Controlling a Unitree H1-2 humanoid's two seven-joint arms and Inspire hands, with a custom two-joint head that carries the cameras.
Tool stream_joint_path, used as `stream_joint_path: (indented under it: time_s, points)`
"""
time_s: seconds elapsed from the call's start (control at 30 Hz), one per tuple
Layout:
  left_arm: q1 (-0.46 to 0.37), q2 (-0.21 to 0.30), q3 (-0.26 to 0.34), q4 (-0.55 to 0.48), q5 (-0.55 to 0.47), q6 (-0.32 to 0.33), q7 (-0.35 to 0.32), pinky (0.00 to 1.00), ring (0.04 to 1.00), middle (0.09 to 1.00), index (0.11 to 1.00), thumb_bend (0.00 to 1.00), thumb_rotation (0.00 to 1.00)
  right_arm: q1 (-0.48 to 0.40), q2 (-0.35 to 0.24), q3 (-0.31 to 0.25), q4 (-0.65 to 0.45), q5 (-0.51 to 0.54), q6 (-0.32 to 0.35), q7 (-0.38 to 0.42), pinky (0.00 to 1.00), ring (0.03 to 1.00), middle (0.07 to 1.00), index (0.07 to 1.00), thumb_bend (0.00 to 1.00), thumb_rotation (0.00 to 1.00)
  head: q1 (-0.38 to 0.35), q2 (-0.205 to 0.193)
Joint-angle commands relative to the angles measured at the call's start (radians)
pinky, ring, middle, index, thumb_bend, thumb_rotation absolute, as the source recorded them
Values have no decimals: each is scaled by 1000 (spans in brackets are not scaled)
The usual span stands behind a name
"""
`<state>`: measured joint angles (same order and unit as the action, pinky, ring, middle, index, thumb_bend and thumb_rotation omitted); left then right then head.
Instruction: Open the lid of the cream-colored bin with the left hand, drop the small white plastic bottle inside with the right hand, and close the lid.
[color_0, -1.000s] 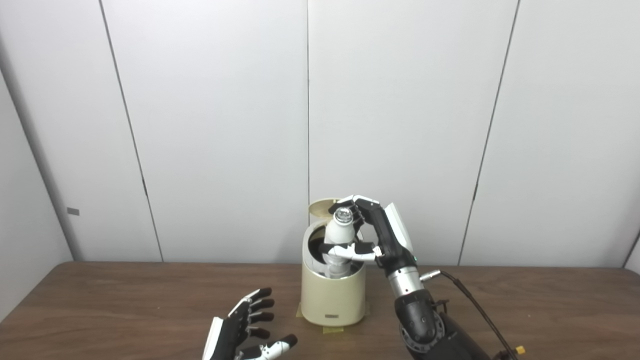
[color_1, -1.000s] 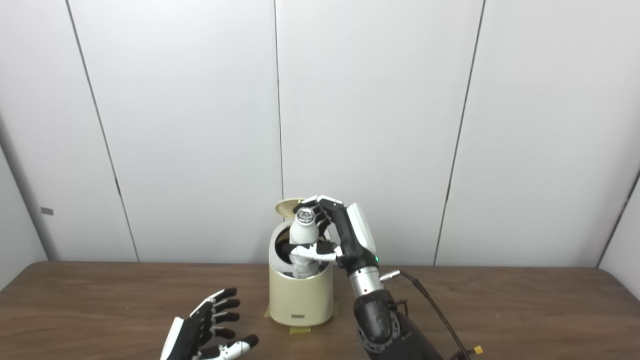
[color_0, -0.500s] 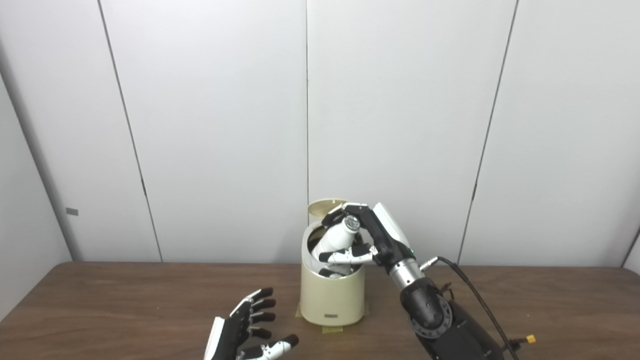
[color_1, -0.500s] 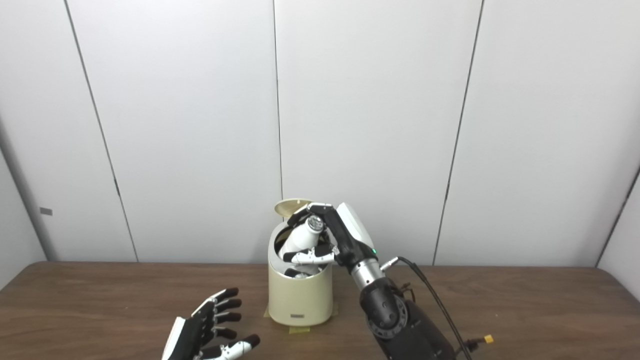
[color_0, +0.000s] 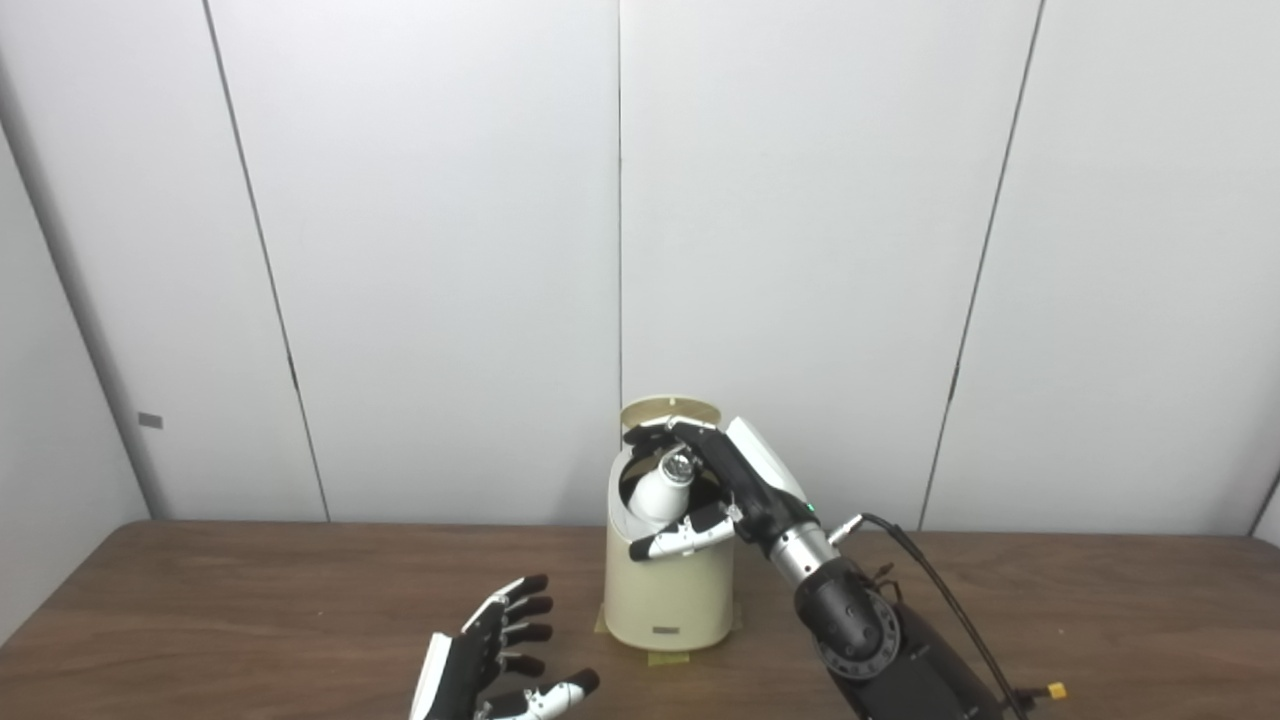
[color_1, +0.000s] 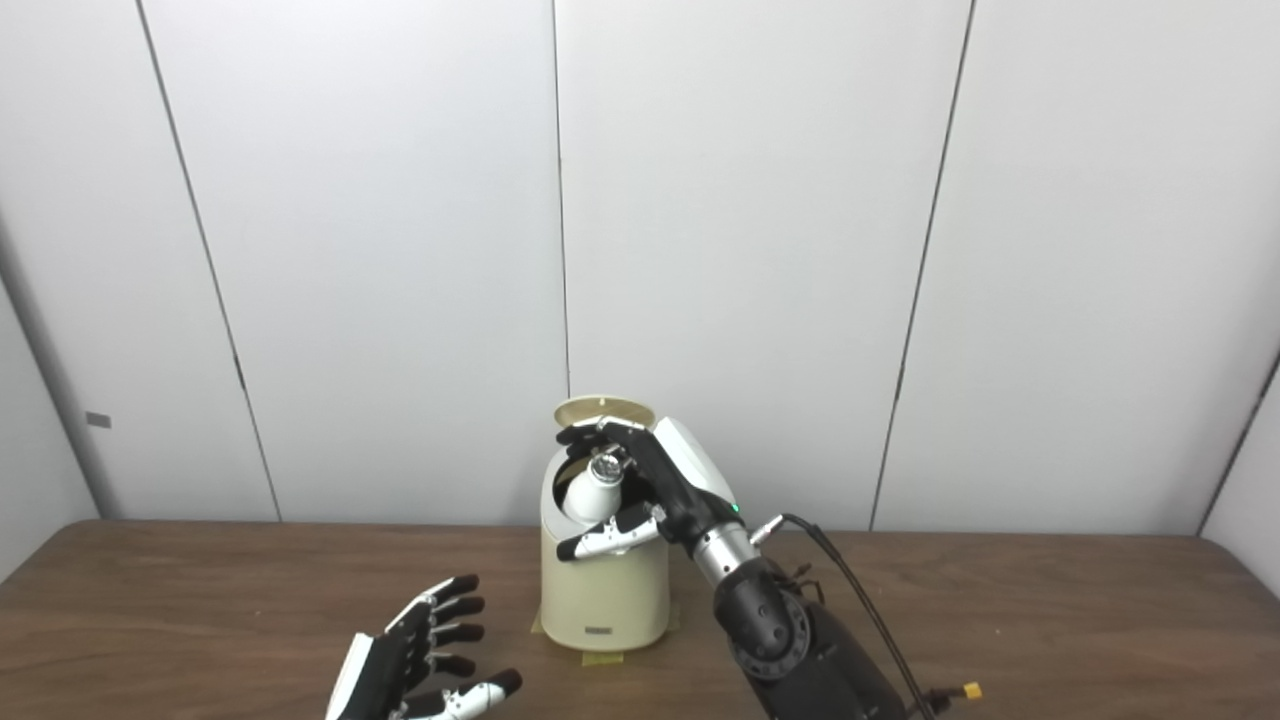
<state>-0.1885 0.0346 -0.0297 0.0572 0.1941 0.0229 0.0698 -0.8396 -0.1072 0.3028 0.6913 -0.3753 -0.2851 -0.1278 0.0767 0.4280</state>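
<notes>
A: What fills most of the frame?

B: The pale panelled wall takes the whole upper two thirds. Below it the brown wood-grain bench runs across the bottom of the frame.

A: And on the bench?

B: The cream-colored bin stands at lower centre, a little left of the middle in the right eye view. Its lid is tipped up at the back, so the mouth is open. A yellowish patch of tape shows under its base at the front.

A: Where are the arms?

B: The right arm rises from the lower right corner and slants up-left to the bin, with a black cable looping off its wrist toward the right. The right hand sits over the bin's mouth, fingers curled above the opening and the thumb stretched across the front rim.

A: Is it holding anything?

B: The small white plastic bottle lies inside that curl, tilted, its silvery cap up and to the right, its lower part already down within the bin's mouth. Whether the fingers truly press on it or just cage it, I cannot tell.

A: And the other one?

B: The left hand is at the bottom edge, left of centre, near the bin but apart from it. Its fingers are part open and it holds nothing.
</notes>
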Motion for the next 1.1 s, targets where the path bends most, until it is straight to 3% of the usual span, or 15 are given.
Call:
stream_joint_path:
  time_s: [0.0, 0.33, 0.83, 1.07]
  points:
    - [-33, -1, -2, -34, 5, -10, 5, 593, 730, 796, 850, 726, 21, -25, -8, -17, -28, -7, 4, 3, 451, 588, 700, 724, 927, 77, 1, 0]
    - [-34, 4, 0, -27, 4, -16, 5, 581, 723, 787, 847, 730, 24, 4, -8, -53, -93, -7, 20, 7, 447, 588, 717, 727, 924, 76, 0, 0]
    - [-40, 15, 1, -10, 1, -26, 2, 600, 730, 789, 844, 728, 25, 85, -47, -130, -378, -18, 88, 36, 506, 652, 726, 742, 921, 119, -23, -3]
    - [-42, 14, 2, -9, -4, -24, 2, 605, 738, 796, 842, 727, 18, 108, -55, -132, -414, -23, 81, 54, 517, 658, 718, 734, 931, 117, -24, -6]
